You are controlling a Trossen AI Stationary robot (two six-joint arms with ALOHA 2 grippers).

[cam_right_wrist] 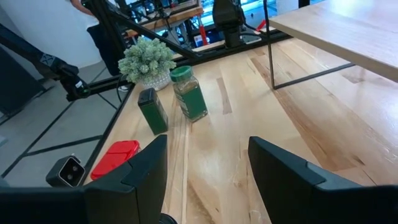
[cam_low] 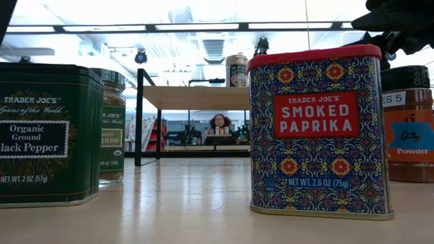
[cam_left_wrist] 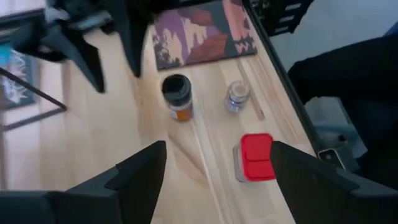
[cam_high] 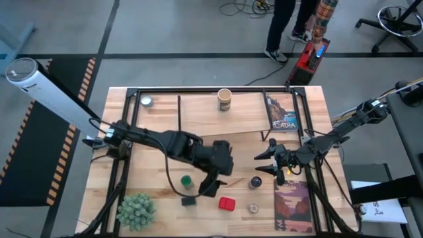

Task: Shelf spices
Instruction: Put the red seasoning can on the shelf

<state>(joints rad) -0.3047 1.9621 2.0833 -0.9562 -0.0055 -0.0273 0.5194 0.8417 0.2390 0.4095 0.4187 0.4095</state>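
Fingers [cam_left_wrist: 214, 180] of left arm spread, empty, above red square tin [cam_left_wrist: 255, 157], patterned sides.

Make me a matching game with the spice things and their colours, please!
Things:
1. paprika tin
2. pepper tin
3. herb jar
4. tan cup

Clues:
A. green lid
B. red lid
C. on the shelf
D. dark square, next to the plant ball

Pairs: 1-B, 2-D, 3-A, 4-C
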